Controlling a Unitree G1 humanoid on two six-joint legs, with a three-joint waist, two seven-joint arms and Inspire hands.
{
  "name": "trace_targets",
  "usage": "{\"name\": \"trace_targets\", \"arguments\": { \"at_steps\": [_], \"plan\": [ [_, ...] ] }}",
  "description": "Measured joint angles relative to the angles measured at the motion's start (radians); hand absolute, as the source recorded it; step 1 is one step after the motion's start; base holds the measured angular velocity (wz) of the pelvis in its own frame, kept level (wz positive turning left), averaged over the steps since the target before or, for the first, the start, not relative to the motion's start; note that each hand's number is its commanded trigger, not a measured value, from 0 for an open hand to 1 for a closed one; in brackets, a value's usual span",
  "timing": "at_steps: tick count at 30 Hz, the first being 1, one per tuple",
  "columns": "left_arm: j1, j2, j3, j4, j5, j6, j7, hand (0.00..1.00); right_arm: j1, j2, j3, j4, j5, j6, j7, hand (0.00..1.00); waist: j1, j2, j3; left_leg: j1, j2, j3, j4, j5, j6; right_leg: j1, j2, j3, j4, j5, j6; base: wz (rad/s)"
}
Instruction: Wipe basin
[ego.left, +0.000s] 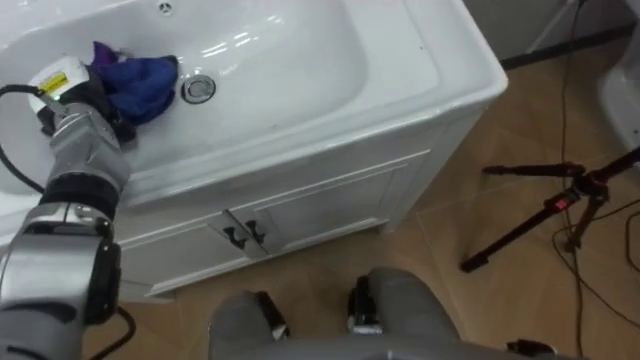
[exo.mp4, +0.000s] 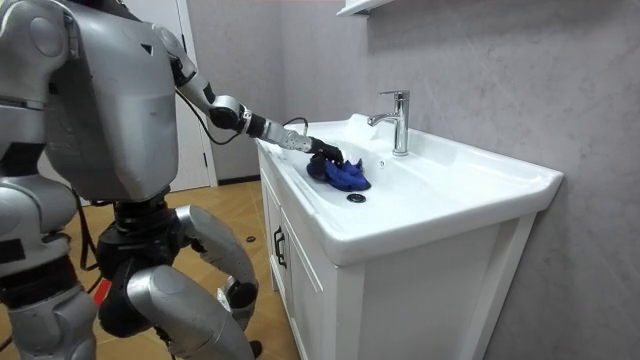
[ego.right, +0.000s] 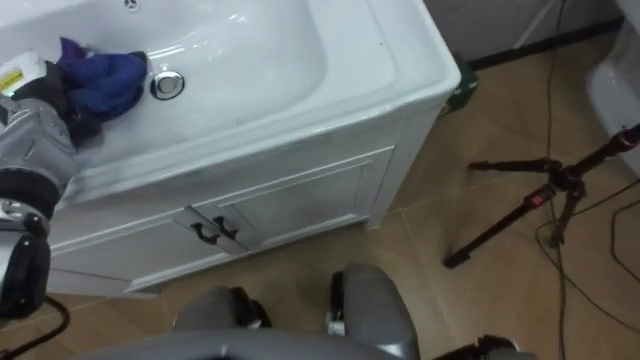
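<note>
The left hand (ego.left: 88, 100) is gripping the bunched blue cloth (ego.left: 142, 80) just left of the drain (ego.left: 198, 89), with most of the basin (ego.left: 300, 60) lying to its right.

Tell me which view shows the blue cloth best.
The left eye view: the blue cloth shows from above, bunched in the basin beside the drain. The right eye view shows it near the picture's edge; the room view shows it small, side-on, with the left robot hand on it.

Glossy smooth ceramic basin (ego.left: 300, 60) gleaming, soft matt blue cloth (ego.left: 140, 82) lying in it, polished metal drain (ego.left: 199, 89) and tap (exo.mp4: 400, 120) shining on basin
</note>
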Motion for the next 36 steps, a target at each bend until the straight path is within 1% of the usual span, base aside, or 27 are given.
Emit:
{"name": "trace_targets", "arguments": {
  "at_steps": [1,2,3,5,7,10,11,12,13,17,21,24,27,29,30,33,34,36],
  "plan": [
    [-0.004,0.003,-0.007,0.007,-0.001,0.002,0.017,1.00,0.000,0.001,0.002,0.000,0.003,0.000,-0.002,0.00,-0.003,-0.007,-0.0020,-0.005,0.001,0.005,0.005,-0.012,0.007,-0.013,0.000,0.007,0.010,0.001,0.001,-0.16],
    [-0.013,0.003,-0.014,0.017,-0.001,0.006,0.033,1.00,0.000,0.001,0.007,-0.002,0.018,-0.001,-0.004,0.00,-0.005,-0.014,-0.0006,-0.008,0.005,0.015,0.007,-0.016,0.013,-0.017,0.000,0.011,0.014,0.002,0.003,-0.15],
    [-0.020,0.003,-0.019,0.027,-0.001,0.007,0.040,1.00,0.000,0.002,0.010,-0.003,0.020,-0.001,-0.004,0.00,-0.006,-0.018,-0.0013,-0.008,0.008,0.022,0.007,-0.019,0.013,-0.020,0.000,0.012,0.014,0.003,0.004,-0.11],
    [-0.033,0.003,-0.029,0.043,-0.024,0.019,0.064,1.00,0.005,0.002,0.010,-0.009,0.024,0.000,-0.017,0.00,-0.009,-0.027,-0.0019,-0.007,0.024,0.053,0.008,-0.023,0.011,-0.029,0.004,0.025,0.013,0.018,0.005,-0.11],
    [-0.040,0.001,-0.034,0.058,-0.043,0.022,0.081,1.00,0.005,0.004,0.012,-0.009,0.034,0.000,-0.032,0.00,-0.012,-0.029,-0.0013,-0.004,0.027,0.059,0.009,-0.023,0.011,-0.030,0.007,0.030,0.013,0.027,0.003,-0.12],
    [-0.054,0.006,-0.044,0.088,-0.091,0.036,0.103,1.00,0.007,0.004,0.024,-0.014,0.065,0.001,-0.034,0.00,-0.041,-0.030,-0.0019,-0.004,0.028,0.050,0.013,-0.023,0.011,-0.029,0.012,0.029,0.013,0.028,0.003,0.00],
    [-0.060,0.006,-0.062,0.097,-0.095,0.045,0.110,1.00,0.007,0.003,0.038,-0.022,0.070,0.001,-0.036,0.00,-0.048,-0.030,-0.0019,-0.005,0.029,0.050,0.013,-0.023,0.011,-0.027,0.013,0.029,0.011,0.028,0.003,0.00],
    [-0.061,0.005,-0.070,0.099,-0.095,0.048,0.114,1.00,0.010,0.004,0.042,-0.027,0.075,0.001,-0.036,0.00,-0.053,-0.030,-0.0018,-0.005,0.030,0.050,0.013,-0.023,0.011,-0.025,0.014,0.029,0.010,0.029,0.002,0.00],
    [-0.063,0.004,-0.094,0.105,-0.095,0.050,0.122,1.00,0.014,0.003,0.051,-0.045,0.089,0.002,-0.037,0.00,-0.059,-0.030,-0.0017,-0.005,0.031,0.050,0.014,-0.023,0.011,-0.024,0.014,0.029,0.010,0.030,0.000,-0.03],
    [-0.070,-0.008,-0.138,0.105,-0.095,0.052,0.125,1.00,0.029,0.002,0.103,-0.084,0.109,0.001,-0.037,0.00,-0.066,-0.031,-0.0012,0.000,0.032,0.050,0.016,-0.025,0.010,-0.021,0.015,0.029,0.010,0.031,0.000,-0.02],
    [-0.081,-0.013,-0.141,0.105,-0.095,0.053,0.125,1.00,0.021,0.006,0.115,-0.086,0.123,0.000,-0.037,0.00,-0.073,-0.032,-0.0002,-0.005,0.036,0.053,0.018,-0.026,0.011,-0.030,0.015,0.026,0.010,0.030,0.001,0.00],
    [-0.082,-0.014,-0.140,0.104,-0.095,0.054,0.126,1.00,0.013,0.006,0.116,-0.085,0.140,-0.001,-0.038,0.00,-0.086,-0.034,0.0007,-0.002,0.039,0.055,0.019,-0.027,0.012,-0.028,0.018,0.028,0.008,0.030,0.002,-0.01],
    [-0.086,-0.028,-0.149,0.099,-0.097,0.053,0.130,1.00,0.016,0.007,0.121,-0.087,0.141,-0.009,-0.039,0.00,-0.097,-0.035,0.0017,0.000,0.038,0.054,0.019,-0.027,0.012,-0.024,0.018,0.028,0.007,0.028,0.003,0.01],
    [-0.087,-0.048,-0.182,0.093,-0.097,0.053,0.143,1.00,0.018,0.007,0.149,-0.089,0.145,-0.010,-0.038,0.00,-0.112,-0.037,0.0027,0.002,0.040,0.050,0.021,-0.030,0.012,-0.013,0.020,0.028,0.005,0.026,0.005,0.02],
    [-0.088,-0.052,-0.191,0.091,-0.097,0.053,0.145,1.00,0.018,0.007,0.157,-0.089,0.145,-0.011,-0.038,0.00,-0.114,-0.037,0.0028,0.002,0.043,0.051,0.023,-0.032,0.012,-0.013,0.023,0.028,0.003,0.027,0.005,-0.03],
    [-0.088,-0.070,-0.213,0.058,-0.114,0.053,0.144,1.00,0.026,0.015,0.156,-0.091,0.139,-0.022,-0.034,0.00,-0.136,-0.034,0.0037,0.006,0.066,0.058,0.024,-0.038,0.010,-0.004,0.047,0.031,-0.030,0.038,0.007,-0.08],
    [-0.088,-0.070,-0.217,0.055,-0.115,0.053,0.144,1.00,0.027,0.015,0.156,-0.090,0.139,-0.023,-0.033,0.00,-0.138,-0.035,0.0058,0.014,0.071,0.064,0.024,-0.039,0.010,0.002,0.050,0.032,-0.036,0.042,0.007,-0.20],
    [-0.087,-0.078,-0.220,0.036,-0.117,0.051,0.137,1.00,0.030,0.013,0.156,-0.089,0.139,-0.030,-0.033,0.00,-0.140,-0.034,0.0073,0.028,0.074,0.070,0.022,-0.044,0.008,0.012,0.052,0.035,-0.044,0.044,0.008,-0.15]
  ]
}}
